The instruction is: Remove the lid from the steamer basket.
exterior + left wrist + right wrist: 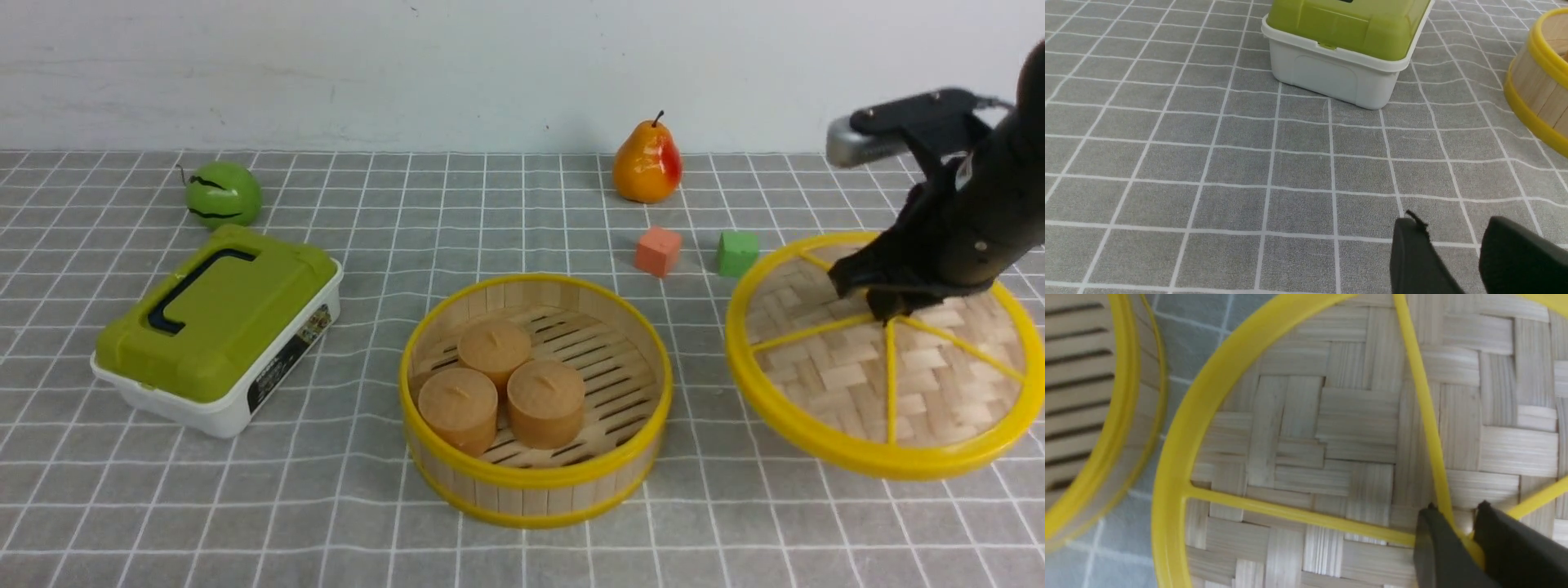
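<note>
The steamer basket (535,482) stands uncovered at the table's middle, with three brown buns (543,400) on its slatted floor. The lid (849,384), woven bamboo with a yellow rim and spokes, is to the right of the basket, apart from it and tilted. My right gripper (886,309) is shut on the lid's spokes at the centre; in the right wrist view its fingers (1455,510) pinch the yellow spokes, with the lid (1331,428) and the basket's rim (1114,416) beside it. My left gripper (1453,224) is open and empty above bare cloth, with the basket's wall (1535,90) off to one side.
A white box with an olive-green lid (216,327) sits at the left, also in the left wrist view (1339,49). A green round fruit (222,194), a pear (647,162), an orange cube (658,251) and a green cube (737,252) lie further back.
</note>
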You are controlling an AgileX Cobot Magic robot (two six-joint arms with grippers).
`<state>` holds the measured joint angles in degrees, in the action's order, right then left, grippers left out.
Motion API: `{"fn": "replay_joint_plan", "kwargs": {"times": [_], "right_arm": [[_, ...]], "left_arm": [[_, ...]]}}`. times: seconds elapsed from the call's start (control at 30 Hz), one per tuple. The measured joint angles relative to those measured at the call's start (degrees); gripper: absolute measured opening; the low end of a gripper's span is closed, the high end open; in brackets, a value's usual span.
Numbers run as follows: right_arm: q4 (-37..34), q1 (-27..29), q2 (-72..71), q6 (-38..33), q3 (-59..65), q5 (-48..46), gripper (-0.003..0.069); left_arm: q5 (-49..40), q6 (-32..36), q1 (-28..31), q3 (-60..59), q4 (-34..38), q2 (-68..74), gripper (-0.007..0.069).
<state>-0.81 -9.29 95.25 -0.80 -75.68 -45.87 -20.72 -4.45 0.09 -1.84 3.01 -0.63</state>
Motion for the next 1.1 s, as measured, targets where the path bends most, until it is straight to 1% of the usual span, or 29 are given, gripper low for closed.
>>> {"fn": "replay_joint_plan", "kwargs": {"times": [0.07,0.17,0.3,0.33,0.37,0.4,0.43,0.47,0.53,0.63,0.7,0.73,0.77,0.87,0.97,1.0,1.1], "right_arm": [[-1.18,0.56,2.21,-0.19,2.56,6.15,0.0077],[-1.23,0.69,6.35,-0.26,3.73,11.45,0.0077],[-1.23,0.69,9.35,0.36,4.02,12.96,0.0085],[-1.23,0.69,9.99,0.8,4.01,13.08,0.0112],[-1.23,0.69,10.08,0.8,4.01,13.15,0.0117],[-1.3,0.69,10.14,0.8,4.01,13.2,0.014],[-1.49,0.69,10.14,0.8,3.9,13.27,0.0204],[-1.58,0.69,10.0,0.8,3.82,13.22,0.0224],[-2.0,0.69,8.9,0.8,2.89,11.55,0.0351],[-2.02,0.69,4.37,0.8,2.16,8.15,0.0468],[-2.06,0.69,-0.78,0.48,2.16,5.79,0.0507],[-2.06,0.69,-1.37,0.41,2.16,5.57,0.051],[-2.06,0.69,-6.41,-0.03,2.16,3.8,0.0524],[-2.06,0.69,-16.06,-0.56,3.42,2.54,0.0514],[-2.06,0.69,-25.91,-0.8,7.71,2.23,0.0466],[-2.13,0.69,-29.35,-0.8,9.87,1.97,0.0438],[-3.27,0.69,-39.66,-1.01,17.64,1.12,0.0319]], "left_arm": [[0.0,0.0,0.0,0.0,0.0,0.0,0.0239],[0.0,0.0,0.0,0.0,0.0,0.0,0.0239],[0.0,0.0,0.0,0.0,0.0,0.0,0.0239],[0.0,0.0,0.0,0.0,0.0,0.0,0.0239],[0.0,0.0,0.0,0.0,0.0,0.0,0.0239],[0.0,0.0,0.0,0.0,0.0,0.0,0.0239],[0.0,0.0,0.0,0.0,0.0,0.0,0.0239],[0.0,0.0,0.0,0.0,0.0,0.0,0.0239],[0.0,0.0,0.0,0.0,0.0,0.0,0.0239],[0.0,0.0,0.0,0.0,0.0,0.0,0.0239],[0.0,0.0,0.0,0.0,0.0,0.0,0.0239],[0.0,0.0,0.0,0.0,0.0,0.0,0.0239],[0.0,0.0,0.0,0.0,0.0,0.0,0.0239],[0.0,0.0,0.0,0.0,0.0,0.0,0.0239],[0.0,0.0,0.0,0.0,0.0,0.0,0.0239],[0.0,0.0,0.0,0.0,0.0,0.0,0.0239],[0.0,0.0,0.0,0.0,0.0,0.0,0.0239]]}}
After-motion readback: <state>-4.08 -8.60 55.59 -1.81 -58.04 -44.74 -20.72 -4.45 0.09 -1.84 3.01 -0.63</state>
